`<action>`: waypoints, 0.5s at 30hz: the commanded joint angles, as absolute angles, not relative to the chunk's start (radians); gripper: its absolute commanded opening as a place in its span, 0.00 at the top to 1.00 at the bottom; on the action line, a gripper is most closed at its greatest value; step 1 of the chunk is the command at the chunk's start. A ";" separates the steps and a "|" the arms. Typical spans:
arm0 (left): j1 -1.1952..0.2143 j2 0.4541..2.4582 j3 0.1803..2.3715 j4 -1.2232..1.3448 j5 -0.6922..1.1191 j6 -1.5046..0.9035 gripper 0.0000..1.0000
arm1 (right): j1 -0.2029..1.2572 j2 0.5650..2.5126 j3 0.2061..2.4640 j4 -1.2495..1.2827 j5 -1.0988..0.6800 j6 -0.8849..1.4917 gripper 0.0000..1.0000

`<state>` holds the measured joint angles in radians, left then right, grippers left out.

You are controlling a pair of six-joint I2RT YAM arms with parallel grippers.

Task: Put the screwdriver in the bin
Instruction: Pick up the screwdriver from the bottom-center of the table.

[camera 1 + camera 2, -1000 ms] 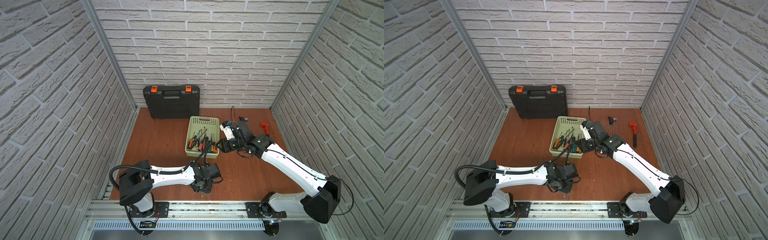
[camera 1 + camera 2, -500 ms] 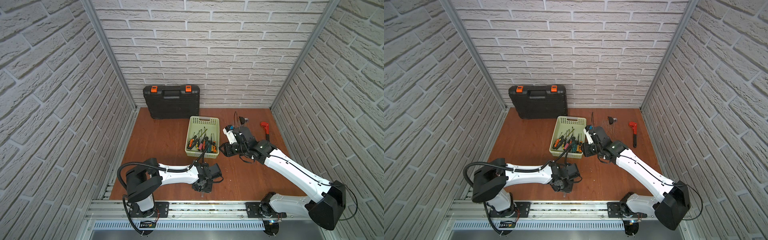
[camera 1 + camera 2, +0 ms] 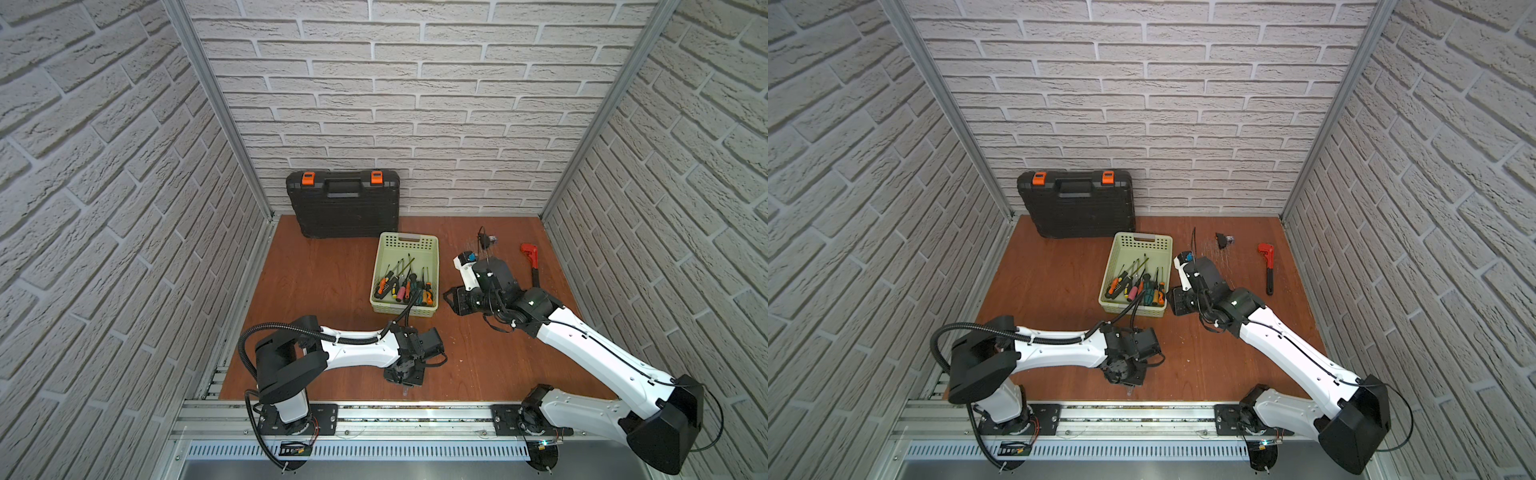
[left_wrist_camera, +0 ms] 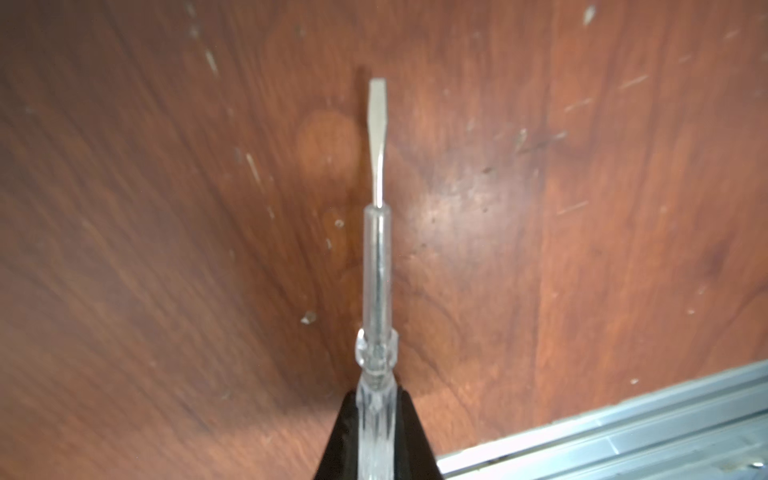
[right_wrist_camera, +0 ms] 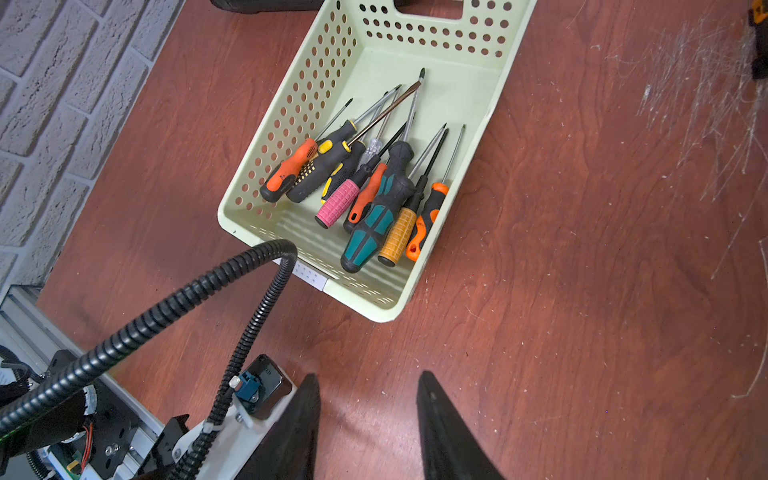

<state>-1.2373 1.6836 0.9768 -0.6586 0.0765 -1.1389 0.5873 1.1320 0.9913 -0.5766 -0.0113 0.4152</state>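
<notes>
A small screwdriver (image 4: 377, 266) with a clear handle and a flat tip is clamped between my left gripper's (image 4: 377, 392) black fingers. It lies low over the wooden floor, close to the front rail. In both top views the left gripper (image 3: 405, 379) (image 3: 1126, 379) points down near the front edge, and the tool barely shows beneath it. The bin (image 3: 405, 239) (image 3: 1144, 237) (image 5: 232, 220), pale green and perforated, stands mid-floor and holds several colourful screwdrivers (image 5: 374, 187). My right gripper (image 5: 368, 376) (image 3: 451, 300) hangs open and empty beside the bin's front right corner.
A black toolcase (image 3: 344, 205) with orange latches leans on the back wall. A red pipe wrench (image 3: 532, 262) and a small black part (image 3: 484, 240) lie at the right rear. The left arm's cable loop (image 5: 249, 299) arches over the bin's front wall. An aluminium rail (image 3: 374, 415) bounds the front.
My left gripper has closed on the clear screwdriver near the front edge. The right arm has drawn back a little from the bin, its gripper still open.
</notes>
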 commanded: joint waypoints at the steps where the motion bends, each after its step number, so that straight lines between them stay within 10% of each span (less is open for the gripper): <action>1: -1.231 1.636 0.982 -0.725 0.045 -1.124 1.00 | 0.592 1.092 0.967 -0.529 0.028 0.437 0.59; 15: -1.177 1.320 1.091 -0.862 0.028 -1.128 1.00 | 0.592 1.136 1.036 -0.590 0.022 0.405 0.59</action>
